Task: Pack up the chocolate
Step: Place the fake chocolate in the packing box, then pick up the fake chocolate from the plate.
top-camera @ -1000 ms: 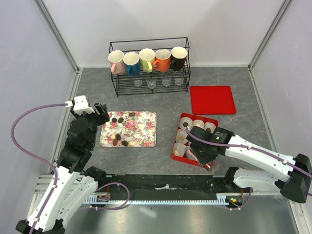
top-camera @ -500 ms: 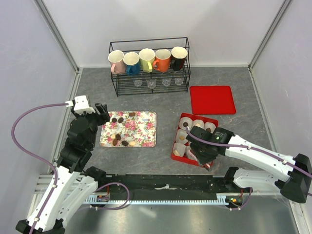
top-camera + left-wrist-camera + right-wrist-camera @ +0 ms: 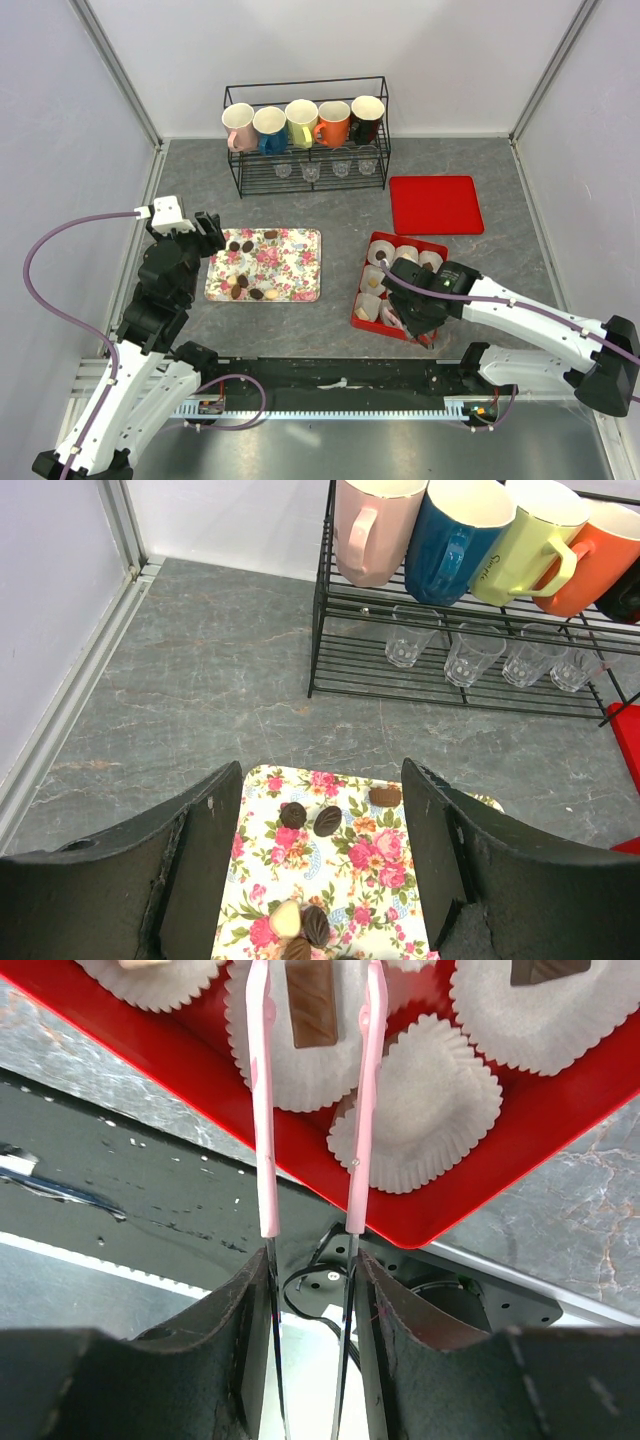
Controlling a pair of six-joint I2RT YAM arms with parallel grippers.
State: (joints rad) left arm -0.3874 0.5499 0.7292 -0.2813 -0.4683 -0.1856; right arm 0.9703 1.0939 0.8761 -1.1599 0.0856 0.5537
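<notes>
Right arm has shifted only slightly since the earlier view, over the near end of the red box (image 3: 520, 1150); the left arm is unchanged.

Right gripper (image 3: 310, 1270): closed on the pink tongs (image 3: 262, 1110), one finger against each arm. The tong arms stand apart, and a rectangular chocolate (image 3: 311, 1005) lies between them in a white paper cup (image 3: 300, 1075) without touching either arm. The neighbouring cup (image 3: 430, 1110) holds nothing. A dark piece (image 3: 545, 968) sits in another cup at the frame edge.

Left gripper (image 3: 321, 766): open wide, nothing between its fingers, above the near-left end of the floral tray (image 3: 390, 880). Loose chocolates (image 3: 327, 820) lie on the tray, mostly dark, two cream.

On the surface (image 3: 200, 680) behind the tray stands a wire rack (image 3: 322, 600) of mugs (image 3: 455, 535), with small glasses below. A red lid (image 3: 435, 204) lies flat beyond the box.
</notes>
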